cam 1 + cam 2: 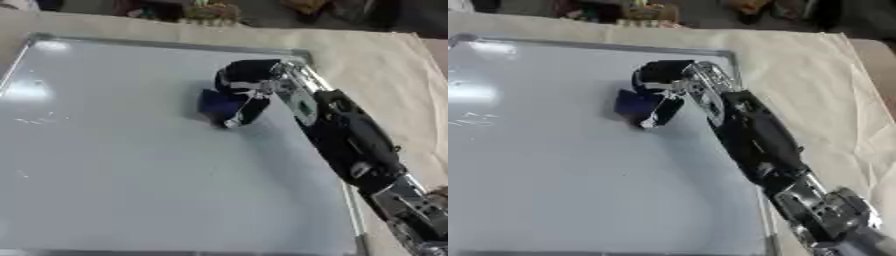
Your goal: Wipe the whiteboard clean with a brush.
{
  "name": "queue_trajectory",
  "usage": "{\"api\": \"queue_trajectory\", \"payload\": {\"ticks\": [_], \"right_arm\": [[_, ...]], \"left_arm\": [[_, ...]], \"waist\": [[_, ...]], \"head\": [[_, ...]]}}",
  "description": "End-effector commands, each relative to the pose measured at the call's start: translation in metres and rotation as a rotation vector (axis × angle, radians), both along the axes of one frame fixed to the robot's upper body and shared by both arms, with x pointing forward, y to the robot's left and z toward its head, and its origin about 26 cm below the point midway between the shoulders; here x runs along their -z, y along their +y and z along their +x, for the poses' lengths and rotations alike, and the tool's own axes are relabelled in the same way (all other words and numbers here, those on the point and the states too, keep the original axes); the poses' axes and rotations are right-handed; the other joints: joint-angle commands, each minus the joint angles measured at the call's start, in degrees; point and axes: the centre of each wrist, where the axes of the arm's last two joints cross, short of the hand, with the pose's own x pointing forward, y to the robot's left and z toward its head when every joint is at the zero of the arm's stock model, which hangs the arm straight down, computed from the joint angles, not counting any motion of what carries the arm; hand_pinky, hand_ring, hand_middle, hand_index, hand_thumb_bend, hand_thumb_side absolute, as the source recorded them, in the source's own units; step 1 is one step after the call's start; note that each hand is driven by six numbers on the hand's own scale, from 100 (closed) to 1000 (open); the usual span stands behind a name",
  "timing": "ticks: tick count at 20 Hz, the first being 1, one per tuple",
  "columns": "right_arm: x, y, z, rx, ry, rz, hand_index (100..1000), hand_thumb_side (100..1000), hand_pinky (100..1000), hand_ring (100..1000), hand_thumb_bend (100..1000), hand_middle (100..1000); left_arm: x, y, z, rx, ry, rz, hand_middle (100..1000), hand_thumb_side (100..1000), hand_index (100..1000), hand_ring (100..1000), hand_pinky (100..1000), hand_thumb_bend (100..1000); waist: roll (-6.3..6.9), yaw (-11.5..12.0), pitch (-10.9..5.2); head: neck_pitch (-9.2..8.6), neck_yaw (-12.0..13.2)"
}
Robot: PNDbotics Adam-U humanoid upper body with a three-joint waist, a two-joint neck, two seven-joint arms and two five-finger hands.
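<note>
Fingers of the right hand (249, 87) curl round a blue blocky brush (217, 104) on the glossy whiteboard (131, 170).

The right hand (245, 85) covers much of the dark blue brush (217, 104), so its shape stays unclear. The whiteboard (131, 170) runs off the left and bottom edges. Faint marks (31, 121) near its left side are too blurred to read. Objects beyond the bench (385, 65) are indistinct.
</note>
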Motion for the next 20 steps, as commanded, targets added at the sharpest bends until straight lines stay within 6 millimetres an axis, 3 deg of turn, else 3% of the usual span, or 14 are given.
{"api": "queue_trajectory", "payload": {"ticks": [1,5,9,12,13,16,20], "right_arm": [[-0.0109,-0.0002,-0.0004,-0.039,-0.004,-0.043,305,488,532,516,367,274],[-0.0106,-0.0002,-0.0002,-0.034,0.001,-0.037,368,470,556,538,321,321],[-0.0100,-0.0002,-0.0001,-0.030,0.007,-0.033,372,454,560,542,291,325],[-0.0095,0.0001,0.0000,-0.032,0.011,-0.033,363,397,555,538,186,318],[-0.0094,0.0000,0.0001,-0.031,0.012,-0.033,349,349,552,536,100,310],[-0.0091,-0.0007,0.0003,-0.024,0.014,-0.032,324,280,546,531,100,296],[-0.0080,-0.0007,0.0006,-0.023,0.016,-0.036,284,258,544,532,100,295]], "left_arm": [[-0.0084,-0.0013,-0.0021,0.001,-0.030,0.011,452,858,487,397,325,100],[-0.0086,-0.0014,-0.0020,0.000,-0.031,0.009,452,859,488,397,325,100],[-0.0087,-0.0014,-0.0020,-0.001,-0.032,0.008,452,859,488,397,325,100],[-0.0089,-0.0017,-0.0018,0.000,-0.031,0.007,452,860,488,397,325,100],[-0.0090,-0.0018,-0.0018,0.000,-0.032,0.007,452,859,488,397,325,100],[-0.0092,-0.0017,-0.0018,0.000,-0.033,0.006,452,860,490,397,325,100],[-0.0091,-0.0016,-0.0018,0.000,-0.033,0.004,452,860,491,397,325,100]], "waist": [[0.37,-0.1,-0.79],[0.36,0.0,-0.77],[0.37,-0.1,-0.76],[0.34,-0.2,-0.74],[0.33,-0.2,-0.74],[0.33,-0.1,-0.73],[0.31,0.0,-0.74]], "head": [[-0.28,0.2],[-0.44,0.3],[-0.65,0.2],[-0.78,0.2],[-0.80,0.3],[-0.81,0.2],[-0.91,0.2]]}}
